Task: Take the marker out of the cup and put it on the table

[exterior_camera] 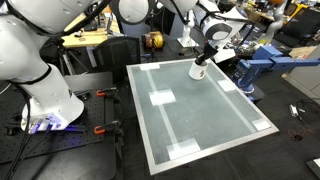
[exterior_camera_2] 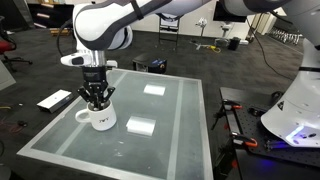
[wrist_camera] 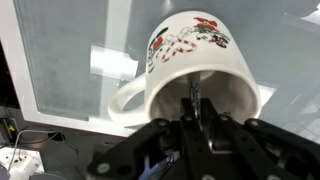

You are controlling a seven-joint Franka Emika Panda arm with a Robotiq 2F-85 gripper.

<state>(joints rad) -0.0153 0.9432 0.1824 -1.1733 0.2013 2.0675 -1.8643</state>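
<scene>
There is 1 cup (exterior_camera_2: 100, 118), 1 marker (wrist_camera: 193, 90), 1 table (exterior_camera_2: 180, 130), 1 gripper (exterior_camera_2: 96, 102) and at least 2 white tape patches (exterior_camera_2: 140, 125) in an exterior view.

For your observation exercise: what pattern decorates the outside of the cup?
The cup is white with a red-and-green cartoon print, clearest in the wrist view.

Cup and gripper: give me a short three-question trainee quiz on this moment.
1. True or false: the cup lies on its side on the table.
2. The gripper is: A) at the cup's mouth; B) low on the table beside the cup's handle; C) far from the cup.
3. Fill in: in the wrist view, the cup's outer wall bears a ___ cartoon print.
Key: 1 false, it stands upright; 2 A; 3 red.
</scene>
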